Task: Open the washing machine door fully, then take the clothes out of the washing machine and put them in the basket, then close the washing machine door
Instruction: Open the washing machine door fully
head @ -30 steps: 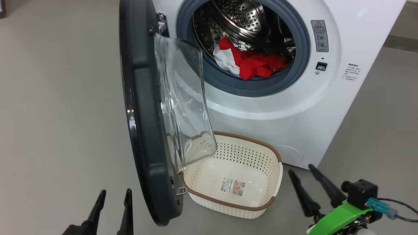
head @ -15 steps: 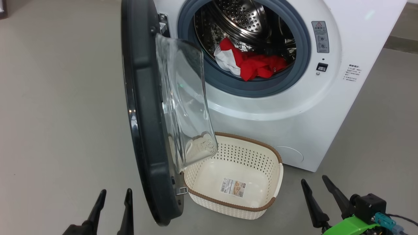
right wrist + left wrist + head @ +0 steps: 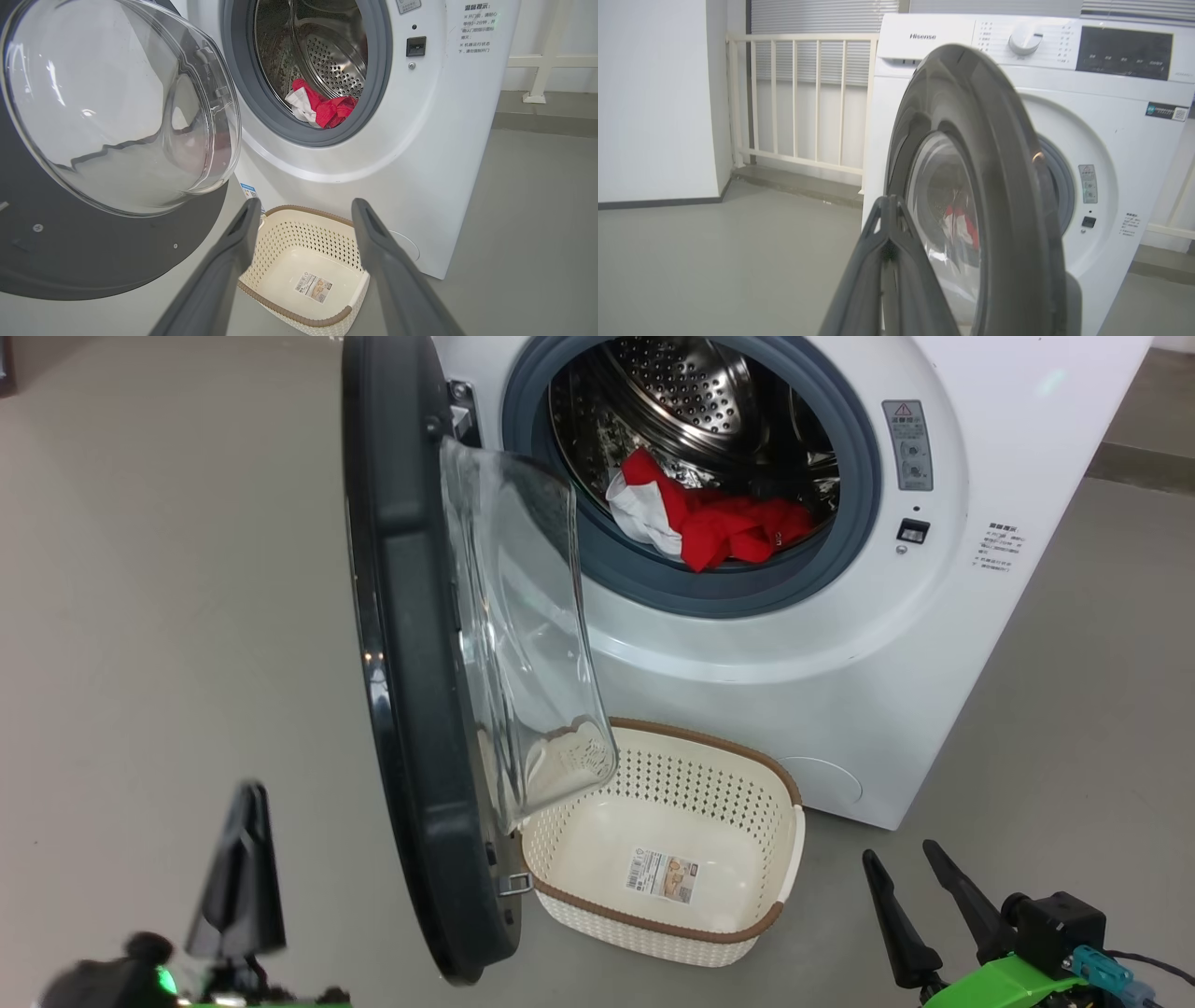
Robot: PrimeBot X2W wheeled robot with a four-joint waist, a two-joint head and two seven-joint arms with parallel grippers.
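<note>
Left gripper (image 3: pixel 248 798): 2 fingers pressed flat together, nothing between them, hanging in the air over the grey floor (image 3: pixel 168 616). Just to its right stands the washing machine door (image 3: pixel 411 663), swung out edge-on, black outer face toward the fingers, not touching them. Left wrist view: fingertips (image 3: pixel 888 205) rise in front of the door's glass window, red showing through it.

Right gripper (image 3: pixel 898 851): fingers spread wide, empty, high above the floor. Ahead and to its left sits the basket (image 3: pixel 691 779), empty apart from a paper label on its bottom, set against the front of the washing machine (image 3: pixel 794 691). Beyond and higher, the clothes (image 3: pixel 728 527), red with a white part, lie inside the steel drum at the lower edge of the grey gasket.
</note>
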